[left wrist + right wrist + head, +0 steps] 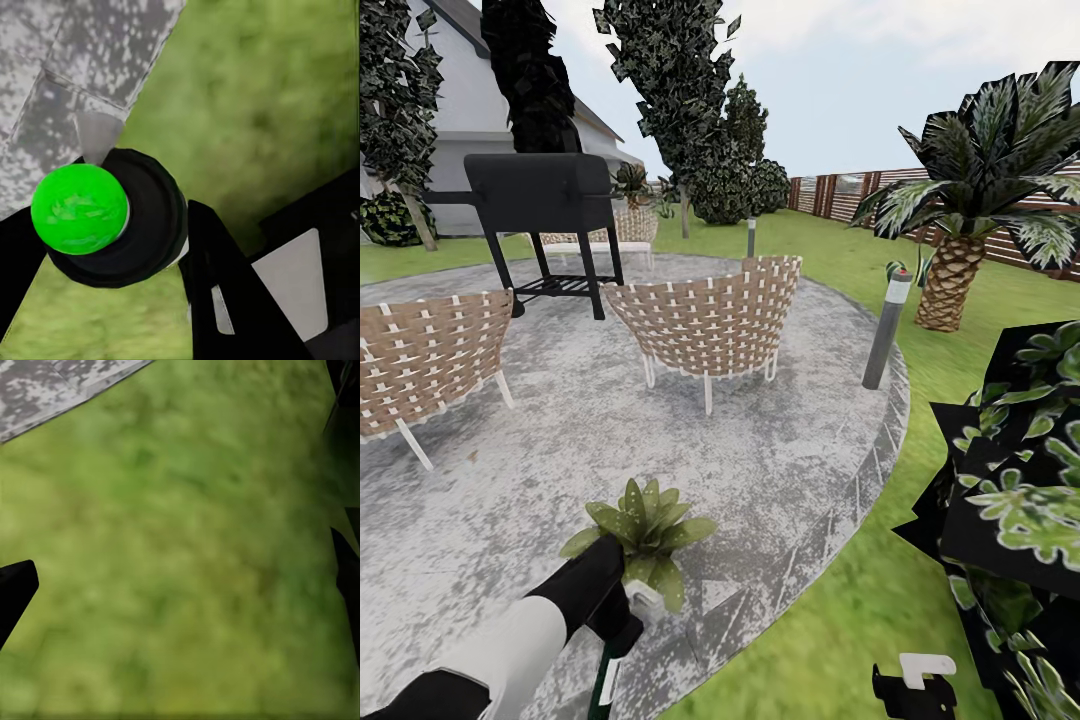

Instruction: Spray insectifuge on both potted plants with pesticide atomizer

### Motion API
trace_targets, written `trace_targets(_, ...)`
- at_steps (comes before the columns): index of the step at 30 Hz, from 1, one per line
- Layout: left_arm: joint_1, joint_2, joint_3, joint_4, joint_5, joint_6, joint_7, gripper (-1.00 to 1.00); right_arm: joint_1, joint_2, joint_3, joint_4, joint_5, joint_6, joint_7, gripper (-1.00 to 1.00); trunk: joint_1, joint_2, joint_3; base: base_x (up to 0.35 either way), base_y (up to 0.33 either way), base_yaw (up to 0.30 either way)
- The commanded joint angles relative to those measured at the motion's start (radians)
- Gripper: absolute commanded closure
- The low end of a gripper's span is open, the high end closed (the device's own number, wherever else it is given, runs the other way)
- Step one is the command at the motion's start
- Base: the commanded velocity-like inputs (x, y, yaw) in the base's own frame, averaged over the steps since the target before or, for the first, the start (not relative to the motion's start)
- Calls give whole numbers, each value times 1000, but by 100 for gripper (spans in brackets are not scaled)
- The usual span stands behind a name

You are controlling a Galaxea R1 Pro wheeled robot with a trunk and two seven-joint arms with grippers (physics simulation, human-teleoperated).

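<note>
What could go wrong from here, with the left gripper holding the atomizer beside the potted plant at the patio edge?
The left gripper sits near the potted plant, so a small swing might knock the pot over. The pesticide atomizer appears pinched near its bright green-tipped end, which could let it slip or twist. One small potted rosette is near; finding the second may need a turn.

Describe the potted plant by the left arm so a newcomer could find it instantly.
Start at the round grey patio. On its near edge, just past the left gripper, sits the potted plant: a low rosette of spiky green leaves. Unlike the palm on the lawn, it is tiny and trunkless.
</note>
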Motion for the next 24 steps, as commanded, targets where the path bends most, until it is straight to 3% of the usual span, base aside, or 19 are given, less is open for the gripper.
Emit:
trace_targets(1, -5, 3, -3, -2, -14, 2, -13, 100, -1, 0, -6, 2, 11, -3, -5, -100, 0, 0, -1, 0, 0, 0)
trace_targets(4, -32, 11, -4, -2, -21, 4, -60, 100, -1, 0, -7, 2, 11, -3, -5, -100, 0, 0, -1, 0, 0, 0)
trace_targets(9, -191, 28, -22, 13, -38, 4, -198, 100, -1, 0, -7, 2, 11, -3, -5, -100, 0, 0, -1, 0, 0, 0)
trace_targets(11, -230, 32, -75, 15, -85, 5, -284, 100, -1, 0, -6, 2, 11, -3, -5, -100, 0, 0, -1, 0, 0, 0)
trace_targets(13, -258, 33, -157, 10, -163, 4, -444, 100, -1, 0, -7, 2, 10, -3, -5, -100, 0, 0, -1, 0, 0, 0)
trace_targets(15, -273, 33, -196, 3, -226, 2, -588, 100, -1, 0, -6, 2, 11, -3, -5, -100, 0, 0, -1, 0, 0, 0)
trace_targets(17, -308, 34, -210, 1, -295, 1, -703, 100, -1, 0, -6, 2, 11, -3, -4, -100, 0, 0, -1, 0, 0, 0)
trace_targets(19, -341, 34, -213, 1, -327, -1, -746, 100, -1, 0, -6, 2, 11, -3, -3, -100, 0, 0, -1, 0, 0, 0)
trace_targets(24, -394, 33, -218, 2, -335, -18, -746, 100, -1, 0, -5, 3, 11, -3, -3, -100, 0, 0, -1, 0, 0, 0)
